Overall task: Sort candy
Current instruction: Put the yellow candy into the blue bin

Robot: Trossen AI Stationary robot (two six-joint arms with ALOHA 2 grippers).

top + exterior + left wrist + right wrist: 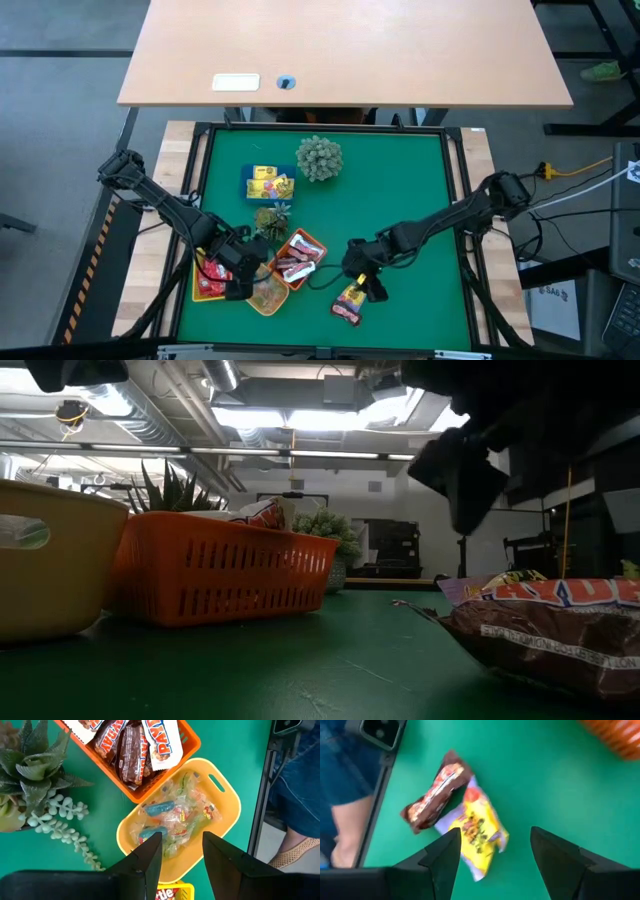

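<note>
On the green bench (400,200), two loose candies lie at about 6 o'clock of the mat, touching each other. The yellow packet (479,834) overlaps the end of the dark brown bar (434,795). In the high view the pair runs roughly 1 to 7 o'clock, the yellow packet (353,295) at the 1 o'clock end and the brown bar (346,314) at the 7 o'clock end.

The right hand (366,284) hangs just above them, its arm reaching in from 3 o'clock, wrist bent down. Its fingers (437,862) stand wide apart and empty, straddling the yellow packet from above.

The left hand (243,283) hovers over the yellow tray (227,795) at about 7 o'clock, arm coming from 9 o'clock. Its fingers (150,857) are parted and hold nothing. Below them the tray holds small clear and greenish wrapped pieces (182,817) lying every which way. The orange tray (192,742), touching it at its 1 o'clock side, carries brown bars (127,750) lying side by side. A blue tray (269,183) with yellow packets sits at 11 o'clock, beside the spiky plant ball (318,158).
</note>
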